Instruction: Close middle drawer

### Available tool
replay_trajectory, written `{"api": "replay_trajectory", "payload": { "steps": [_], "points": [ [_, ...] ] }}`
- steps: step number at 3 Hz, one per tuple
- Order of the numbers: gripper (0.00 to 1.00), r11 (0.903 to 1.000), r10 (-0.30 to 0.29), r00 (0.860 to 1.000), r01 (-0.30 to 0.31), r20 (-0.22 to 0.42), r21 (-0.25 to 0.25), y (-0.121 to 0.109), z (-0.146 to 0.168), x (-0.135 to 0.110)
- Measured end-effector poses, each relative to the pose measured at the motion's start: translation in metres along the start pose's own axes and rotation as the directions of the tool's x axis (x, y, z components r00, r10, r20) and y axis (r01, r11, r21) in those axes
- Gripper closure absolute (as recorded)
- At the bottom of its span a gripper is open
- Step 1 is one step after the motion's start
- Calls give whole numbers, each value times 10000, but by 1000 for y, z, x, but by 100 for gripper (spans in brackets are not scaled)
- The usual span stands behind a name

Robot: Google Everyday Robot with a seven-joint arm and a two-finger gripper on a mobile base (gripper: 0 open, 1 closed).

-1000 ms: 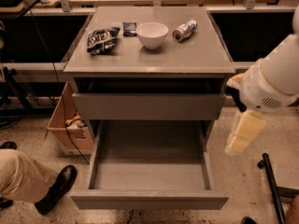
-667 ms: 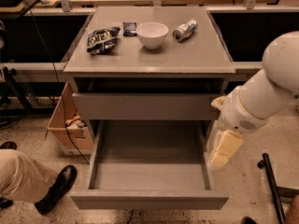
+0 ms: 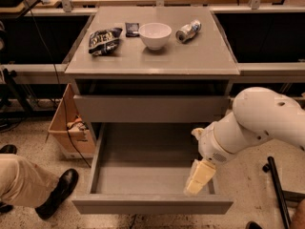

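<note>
Camera view: shows the middle drawer (image 3: 143, 205) pulled far out below the worktop (image 3: 157, 61). Places the claw (image 3: 197, 179) low over its right side, near the front panel; it is released. Probably sits there to reach that front and shove inward.

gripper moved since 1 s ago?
Yes. The gripper moved left and down in the view: earlier it hung outside the right wall of the pulled-out middle drawer; now it's over the drawer's right front corner.

Cream gripper (image 3: 198, 177) over right of plain grey middle drawer (image 3: 152, 205).
</note>
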State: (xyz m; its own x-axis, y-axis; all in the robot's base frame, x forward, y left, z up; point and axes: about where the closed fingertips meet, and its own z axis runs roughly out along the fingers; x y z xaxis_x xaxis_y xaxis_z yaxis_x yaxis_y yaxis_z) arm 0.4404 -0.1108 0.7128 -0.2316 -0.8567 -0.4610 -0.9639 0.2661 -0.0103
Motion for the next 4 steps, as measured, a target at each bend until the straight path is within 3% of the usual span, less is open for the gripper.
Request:
{"api": "replay_trajectory", "payload": {
  "steps": [1, 2, 4],
  "points": [
    [0, 10000, 0, 10000, 0, 0, 0, 0, 0, 0],
    [0, 9996, 248, 9996, -246, 110, -115, 2, 20, 8],
    [0, 9848, 1606, 9856, -1565, 520, -759, -2, 149, 75]
  ]
}}
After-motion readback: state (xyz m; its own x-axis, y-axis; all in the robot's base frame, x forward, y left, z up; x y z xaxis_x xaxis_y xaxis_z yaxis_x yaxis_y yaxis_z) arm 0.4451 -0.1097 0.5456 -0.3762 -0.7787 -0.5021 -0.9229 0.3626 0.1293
